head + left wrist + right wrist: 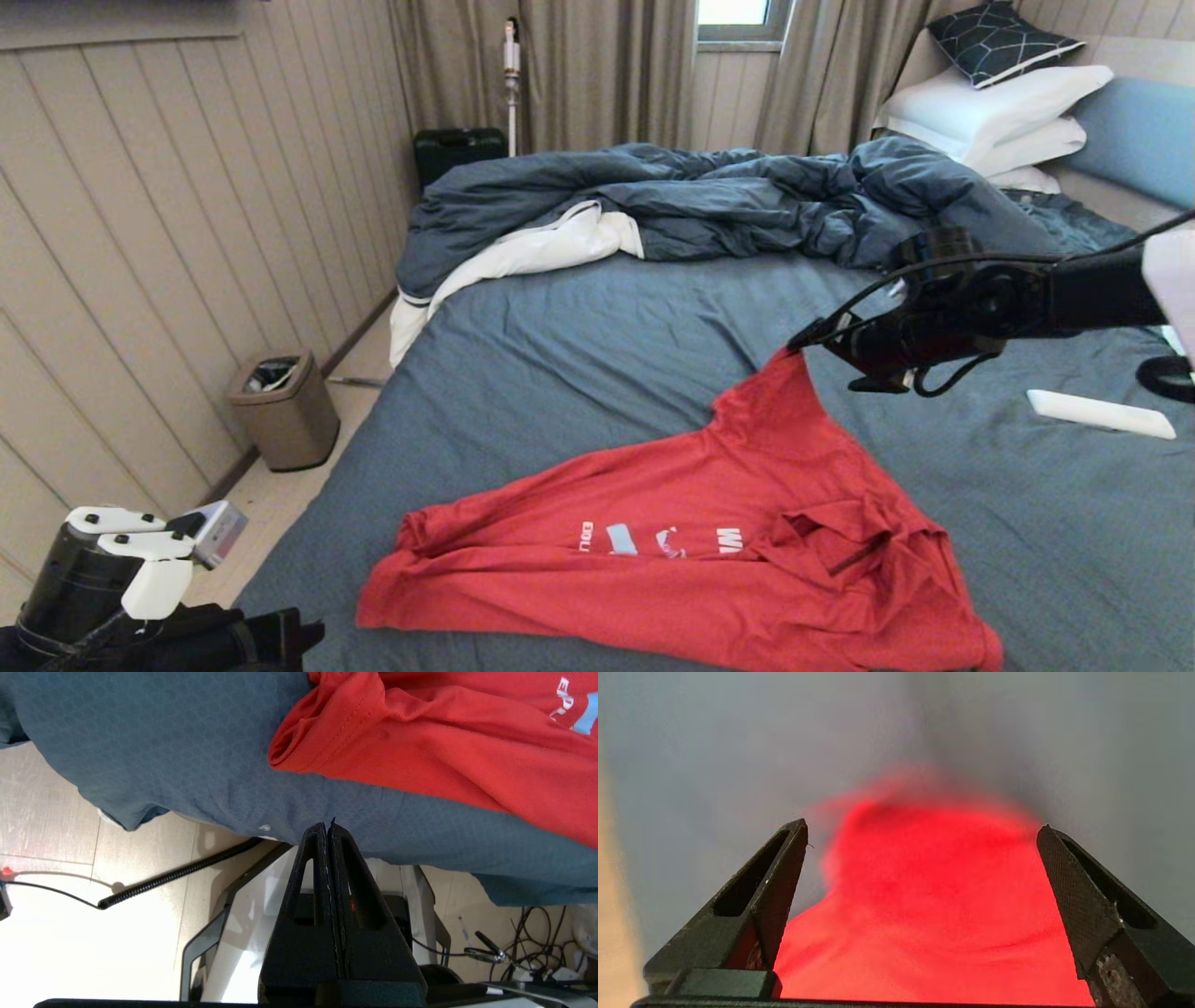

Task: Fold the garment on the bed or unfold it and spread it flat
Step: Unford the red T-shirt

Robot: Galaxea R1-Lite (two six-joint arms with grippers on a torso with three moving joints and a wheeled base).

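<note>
The garment [700, 551], a red T-shirt with white lettering, lies crumpled on the bed [579, 355]. One corner stretches away from me to a point. At that far point is my right gripper [831, 359], open. In the right wrist view its jaws stand wide [923, 828] with red cloth [924, 914] between and below them, not clamped. My left gripper [327, 828] is shut on nothing. It hangs beside the bed's near edge [187, 756], short of the shirt's hem [444, 742]. The left arm [140, 579] is parked low at the left.
A rumpled dark blue duvet [700, 196] and white pillows [999, 112] fill the far end. A flat white object [1102, 413] lies on the sheet right of the shirt. A bin [285, 411] stands on the floor at the left wall. Cables [177, 872] run under the bed edge.
</note>
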